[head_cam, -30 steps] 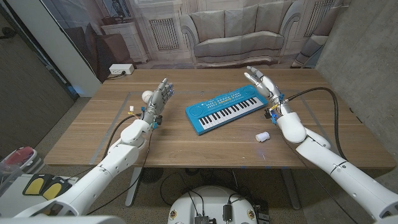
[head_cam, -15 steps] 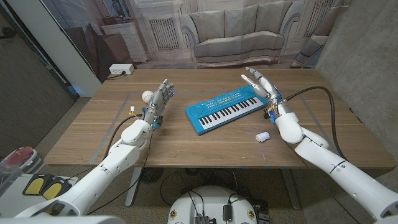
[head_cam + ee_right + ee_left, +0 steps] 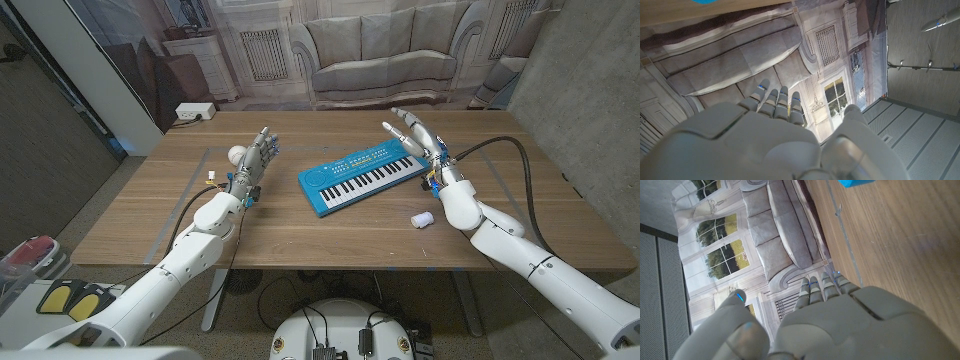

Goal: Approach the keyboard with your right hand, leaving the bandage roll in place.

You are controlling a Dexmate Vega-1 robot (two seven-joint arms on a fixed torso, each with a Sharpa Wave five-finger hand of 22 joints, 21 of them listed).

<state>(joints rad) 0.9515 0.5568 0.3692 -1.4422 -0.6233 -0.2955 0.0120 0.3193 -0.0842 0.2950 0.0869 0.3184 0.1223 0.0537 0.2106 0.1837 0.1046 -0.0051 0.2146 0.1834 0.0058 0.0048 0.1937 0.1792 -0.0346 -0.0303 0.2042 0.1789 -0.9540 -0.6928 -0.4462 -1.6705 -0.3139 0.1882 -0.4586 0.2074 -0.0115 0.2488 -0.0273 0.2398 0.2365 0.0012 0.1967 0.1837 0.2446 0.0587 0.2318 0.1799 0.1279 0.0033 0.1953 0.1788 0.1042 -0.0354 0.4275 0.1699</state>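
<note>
A blue toy keyboard (image 3: pixel 361 176) with white and black keys lies slanted at the table's middle. My right hand (image 3: pixel 415 135) hovers at its far right end, fingers spread and raised, holding nothing. A small white bandage roll (image 3: pixel 423 219) lies on the wood near my right forearm, apart from the hand. My left hand (image 3: pixel 256 158) points level forward on the left side of the table, fingers straight and apart, empty. A blue corner of the keyboard (image 3: pixel 856 183) shows in the left wrist view beyond my left hand (image 3: pixel 825 325). In the right wrist view my right hand (image 3: pixel 765 140) has its fingers extended.
A small white ball (image 3: pixel 236 154) sits just behind my left hand. Thin tape lines (image 3: pixel 190 195) mark the wooden table (image 3: pixel 300 235) on the left. A printed sofa backdrop (image 3: pixel 380 50) stands behind the far edge. A concrete wall (image 3: pixel 590 90) rises on the right.
My right hand has drifted a little left, closer over the keyboard's right end. The left hand, keyboard and bandage roll have stayed put.
</note>
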